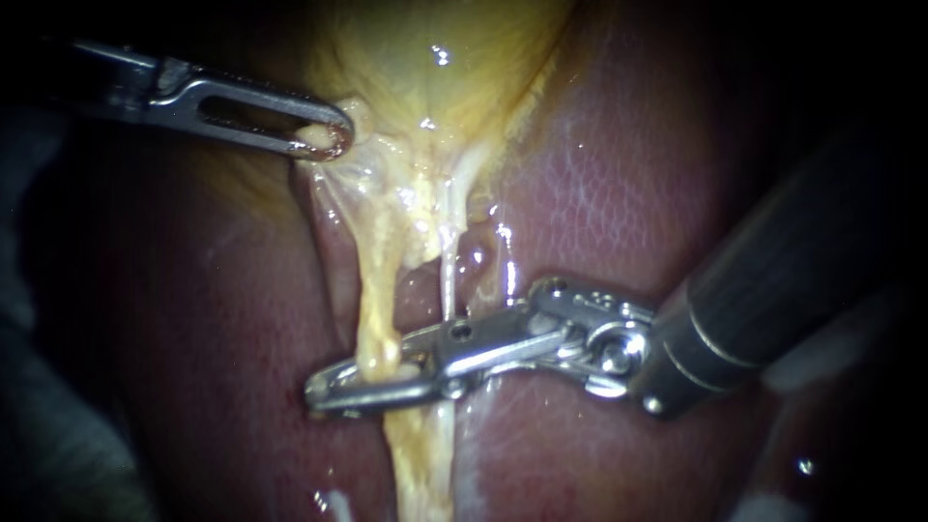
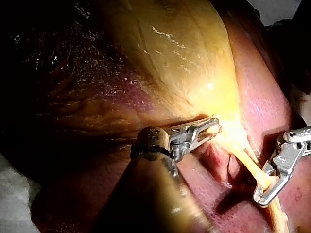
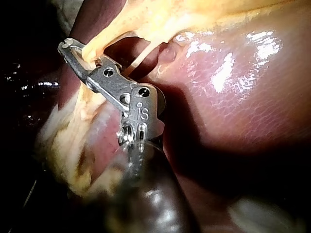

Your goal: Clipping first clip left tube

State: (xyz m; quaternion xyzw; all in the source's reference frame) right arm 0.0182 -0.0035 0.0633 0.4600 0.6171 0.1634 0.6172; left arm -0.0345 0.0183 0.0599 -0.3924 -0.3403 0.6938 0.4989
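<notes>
Left tube (image 1: 379,319), a thick yellow strand, runs down from the gallbladder (image 1: 435,87) across the dark red liver (image 1: 619,193). Partway down it passes between the jaws of the right instrument (image 1: 333,387). That instrument's dark shaft comes in from the right, and its metal jaws lie crosswise over the liver. One jaw is above the tube and one below it. Both press on the tube and their tips nearly meet on its far side, so they are closed on it. The tube bulges a little where it sits between them. I cannot tell whether a clip lies in the jaws.

Just right of the left tube, a thin tube (image 1: 448,280), pale and whitish, drops from the same yellow tissue and goes behind the jaws.

The left instrument (image 1: 324,137) comes in from the upper left. Its slotted jaws are clamped on a fold of yellow tissue at the lower edge of the gallbladder, well above the right instrument. The tissue between the two instruments looks stretched, with thin glistening films spread beside the tubes.
</notes>
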